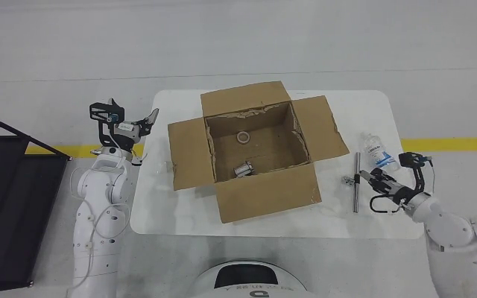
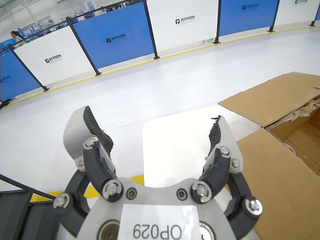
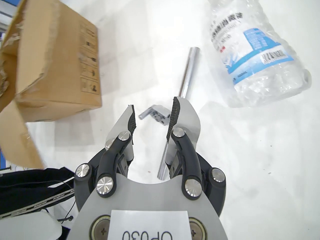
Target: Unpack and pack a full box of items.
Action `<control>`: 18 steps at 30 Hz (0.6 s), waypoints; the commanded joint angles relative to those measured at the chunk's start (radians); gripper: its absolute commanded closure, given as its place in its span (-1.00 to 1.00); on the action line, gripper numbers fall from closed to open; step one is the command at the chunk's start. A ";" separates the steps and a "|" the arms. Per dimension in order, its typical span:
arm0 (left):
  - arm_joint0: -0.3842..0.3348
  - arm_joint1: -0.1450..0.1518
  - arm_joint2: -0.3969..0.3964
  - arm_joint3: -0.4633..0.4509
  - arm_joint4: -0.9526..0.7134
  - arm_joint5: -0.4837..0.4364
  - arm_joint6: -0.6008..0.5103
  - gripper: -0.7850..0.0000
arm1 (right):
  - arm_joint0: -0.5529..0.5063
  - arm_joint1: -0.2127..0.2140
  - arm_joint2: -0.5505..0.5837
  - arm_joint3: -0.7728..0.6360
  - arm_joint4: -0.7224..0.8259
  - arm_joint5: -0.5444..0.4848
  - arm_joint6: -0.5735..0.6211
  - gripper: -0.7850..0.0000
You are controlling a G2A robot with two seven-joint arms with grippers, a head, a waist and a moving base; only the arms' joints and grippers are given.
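Jaws of the left gripper (image 2: 152,116): wide apart, holding nothing, hanging just past the left edge of the counter (image 1: 171,216), near its far corner.

Next along, in the middle of the counter, the cardboard box (image 1: 268,195), all four flaps folded out. Inside, two things left: a small tape roll (image 1: 242,138) flat on the box floor, and a shiny metal piece (image 1: 244,170) close to the near wall, too small to name. Looks like unpacking, partly done.

For the tape roll, come in high over the flap, then go straight down with jaws wide. Pinch across the ring, not on top of it. For the shiny piece, start from the far side, away from the wall, to keep off the cardboard. Lift slowly and clear the rim before turning away.

Right of the box, on bare counter: a little metal bracket (image 3: 155,113), and just beside it a thin metal rod (image 3: 188,72). Right gripper (image 3: 153,104) low over both, jaws partly apart, holding nothing, bracket lined up between them. Cannot tell if touching the rod. Best to pull straight up from here, with no sideways push, to keep the round rod from rolling.

Last on the right, a clear plastic bottle (image 3: 250,51) on its side, near the rod but apart. Round too, so no bumping.
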 commanded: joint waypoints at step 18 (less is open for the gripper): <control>0.000 0.000 0.000 0.000 0.000 0.000 0.000 -1.00 | 0.018 0.019 -0.002 0.029 0.333 -0.263 0.161 -1.00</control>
